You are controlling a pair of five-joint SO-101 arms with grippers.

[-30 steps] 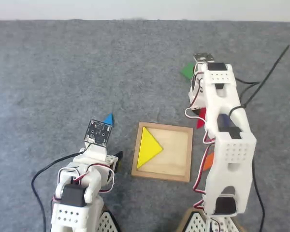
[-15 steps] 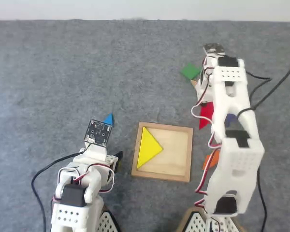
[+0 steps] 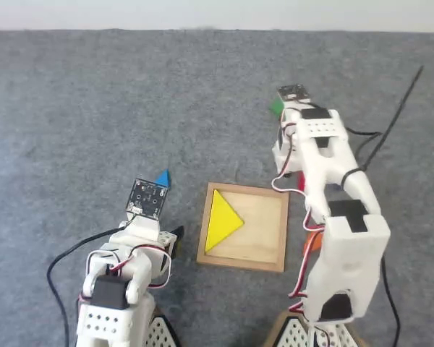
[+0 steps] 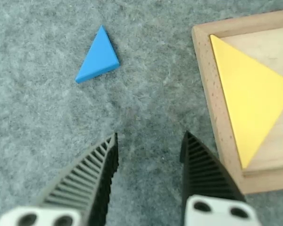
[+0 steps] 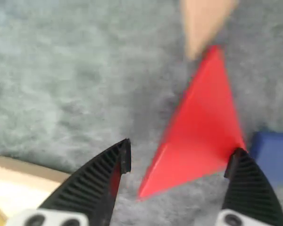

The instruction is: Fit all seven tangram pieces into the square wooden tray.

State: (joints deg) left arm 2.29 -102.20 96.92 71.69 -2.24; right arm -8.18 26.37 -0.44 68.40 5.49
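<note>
The tray (image 3: 264, 231) lies on the grey worktop (image 3: 94, 108) between the two arms. It holds one piece, the yellow triangle (image 3: 220, 219). The triangle's long edge runs flat along the wall on the left arm's side, and its square corner points to the tray's middle. The rest of the tray floor is bare. By my count one of seven pieces is in and six are left.

Next up looks to be the red triangle (image 5: 203, 127), on the worktop just off the tray's far corner on the right arm's side. Its long axis runs away from the right end effector (image 5: 180, 148), with the sharp tip toward a tan piece (image 5: 203, 19). Its wide end sits between the spread jaws, which grip nothing. A dark blue piece (image 5: 271, 150) lies just beside that wide end.

The green piece (image 3: 276, 107) peeks out past the right wrist. The orange piece (image 3: 311, 242) is half hidden by the right arm, near the tray's side.

The blue triangle (image 4: 98, 59) lies well apart from the tray, ahead of the left end effector (image 4: 150, 136). Those jaws are spread over bare worktop and hold nothing.
</note>
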